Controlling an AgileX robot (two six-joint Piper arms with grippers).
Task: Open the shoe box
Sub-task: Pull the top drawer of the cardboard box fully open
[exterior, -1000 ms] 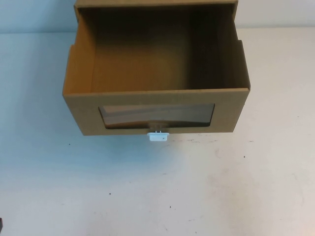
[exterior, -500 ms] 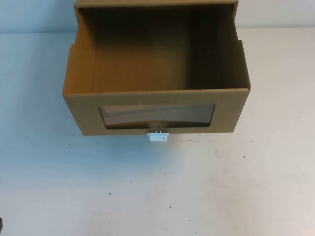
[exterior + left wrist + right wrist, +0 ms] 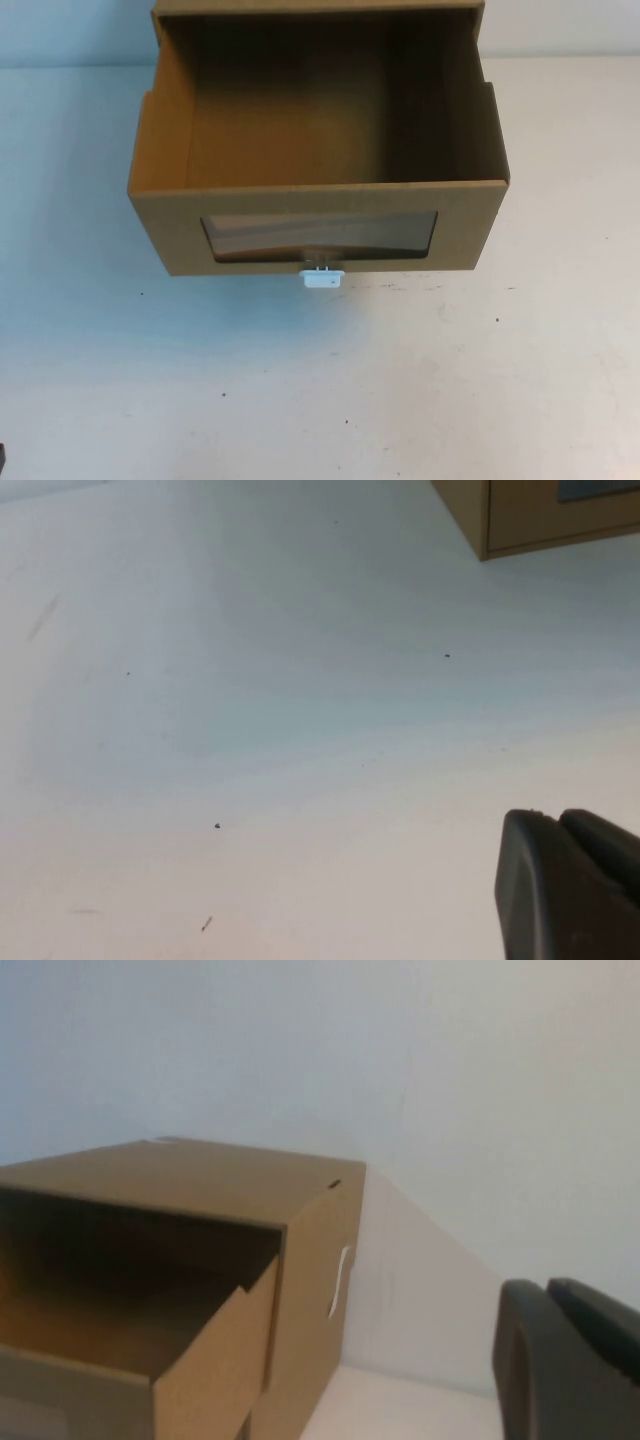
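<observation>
- A white table (image 3: 400, 380) fills the view, its top marked with small dark specks and faint scuffs.
- A brown cardboard shoe box (image 3: 320, 235) stands on it toward the far side, open at the top.
- A small white tab (image 3: 323, 279) at the box's near lower edge seems to touch the tabletop.

The high view looks steeply down from the near side at the shoe box (image 3: 320, 225) on the far part of the table (image 3: 400, 380). The left wrist view hangs low over the near-left tabletop, past the left gripper (image 3: 562, 825), catching the box's near-left corner. The right wrist view looks level from the right, past the right gripper (image 3: 555, 1290), close on the box's right side. All three views share the box.
</observation>
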